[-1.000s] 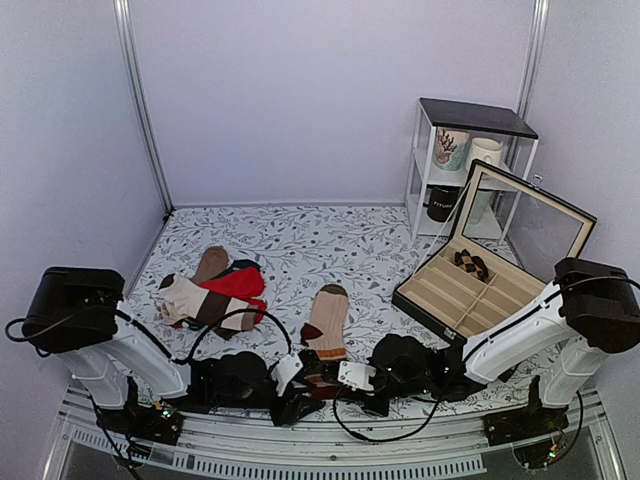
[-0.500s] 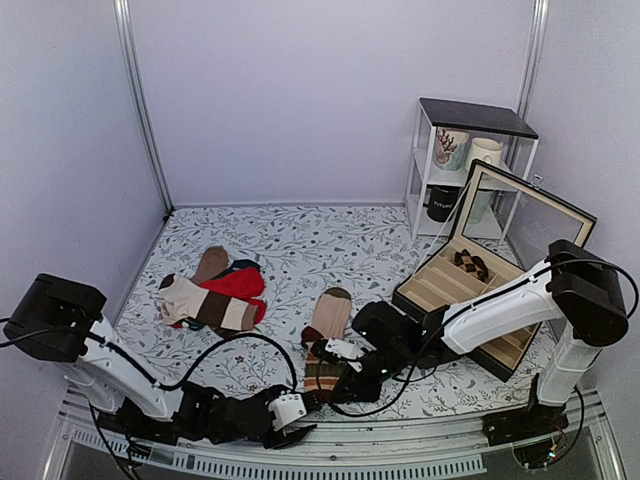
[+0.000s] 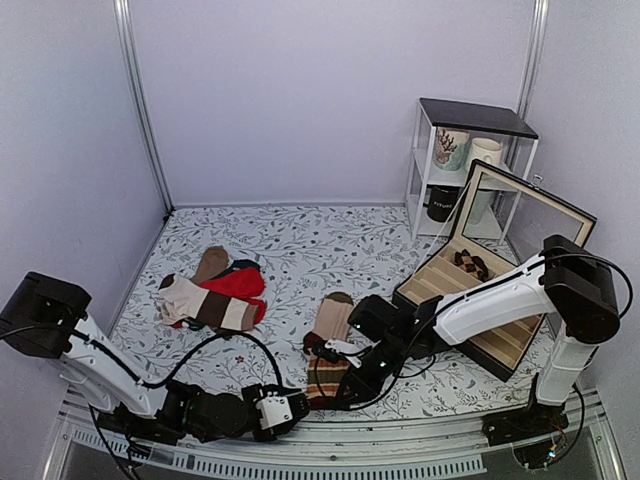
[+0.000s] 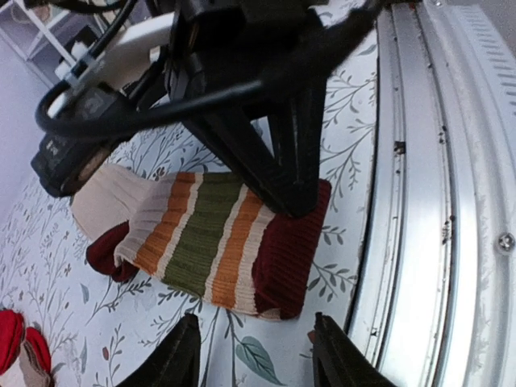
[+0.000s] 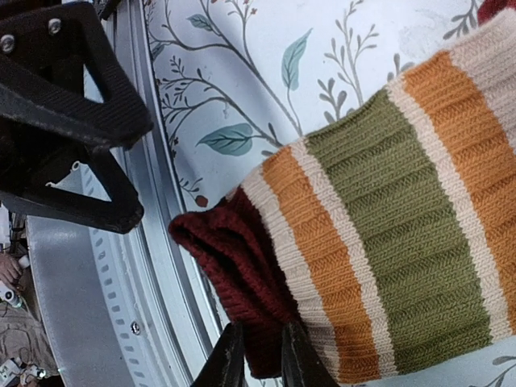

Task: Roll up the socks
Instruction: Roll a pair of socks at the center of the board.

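Observation:
The striped socks (image 3: 330, 325) lie stacked near the front edge, dark olive-brown toes pointing away. Their orange, olive and cream leg bands end in a maroon cuff (image 4: 286, 250). My right gripper (image 5: 258, 355) is shut on that cuff (image 5: 234, 258) and shows from above in the top view (image 3: 338, 390). My left gripper (image 4: 254, 359) is open and empty, low over the table just left of the cuff, beside the front rail. It also shows in the top view (image 3: 292, 405). Its black fingers (image 5: 72, 105) show in the right wrist view.
A heap of other socks (image 3: 215, 295), with a bright red one (image 3: 238, 283), lies at the left. An open black display box (image 3: 480, 295) stands at the right, a white shelf (image 3: 465, 150) with mugs behind it. A metal rail (image 4: 435, 201) runs along the front edge.
My left gripper is still open and low by the front rail. My right arm has twisted almost in place and still pinches the cuff.

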